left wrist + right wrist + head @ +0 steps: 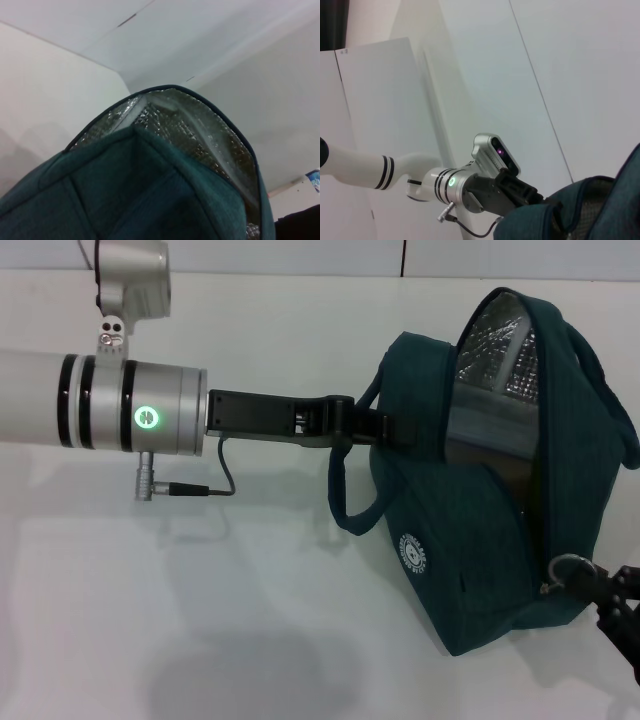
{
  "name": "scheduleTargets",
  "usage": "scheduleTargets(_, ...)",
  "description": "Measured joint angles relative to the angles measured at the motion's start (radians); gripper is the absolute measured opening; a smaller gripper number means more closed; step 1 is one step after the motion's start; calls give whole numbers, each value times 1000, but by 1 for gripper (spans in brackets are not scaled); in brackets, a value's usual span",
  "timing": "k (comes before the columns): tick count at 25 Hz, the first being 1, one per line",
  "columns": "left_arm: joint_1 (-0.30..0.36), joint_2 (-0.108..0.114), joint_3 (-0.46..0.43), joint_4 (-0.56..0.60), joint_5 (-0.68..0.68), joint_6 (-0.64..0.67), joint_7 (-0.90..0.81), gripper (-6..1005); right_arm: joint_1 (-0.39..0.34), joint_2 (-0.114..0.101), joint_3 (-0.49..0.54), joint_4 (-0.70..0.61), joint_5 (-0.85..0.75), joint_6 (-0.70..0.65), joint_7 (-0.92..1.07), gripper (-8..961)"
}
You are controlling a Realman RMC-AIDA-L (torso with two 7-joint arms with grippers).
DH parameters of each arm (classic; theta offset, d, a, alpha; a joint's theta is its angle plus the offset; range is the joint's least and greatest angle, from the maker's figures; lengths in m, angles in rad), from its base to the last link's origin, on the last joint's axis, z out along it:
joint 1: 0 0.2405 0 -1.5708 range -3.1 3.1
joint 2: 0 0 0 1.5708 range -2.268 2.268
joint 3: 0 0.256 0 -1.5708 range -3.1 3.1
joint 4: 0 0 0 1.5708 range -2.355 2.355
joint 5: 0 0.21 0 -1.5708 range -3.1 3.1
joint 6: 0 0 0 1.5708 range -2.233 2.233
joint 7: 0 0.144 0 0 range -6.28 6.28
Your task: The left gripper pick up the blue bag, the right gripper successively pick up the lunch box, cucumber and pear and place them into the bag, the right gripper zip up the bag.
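The blue bag lies on the white table at the right. Its mouth gapes along the upper side and shows silver foil lining. My left gripper reaches in from the left and is shut on the bag's side by a looped handle. At the bag's near corner, my right gripper is pinched on the zipper's ring pull. The left wrist view looks along the bag's fabric into the foil lining. The right wrist view shows the left gripper at the bag. The lunch box, cucumber and pear are out of view.
The white table stretches to the left and front of the bag. The left arm's silver cylinder spans the left side, with a thin cable hanging under it. A white wall runs behind the table.
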Motion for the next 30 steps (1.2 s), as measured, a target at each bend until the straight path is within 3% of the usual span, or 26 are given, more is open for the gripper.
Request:
scheduleTargets(11, 59, -1, 42, -2, -148, 27, 183, 137, 12, 9, -1, -5, 0, 4, -4, 9)
scheduleTargets(17, 94, -1, 50, 2, -242, 77, 281, 335, 20, 9, 1, -5, 0, 5, -10, 9)
scheduleTargets(30, 173, 3, 43, 6, -327, 183, 471, 888, 43, 15, 63, -21, 5, -23, -15, 9)
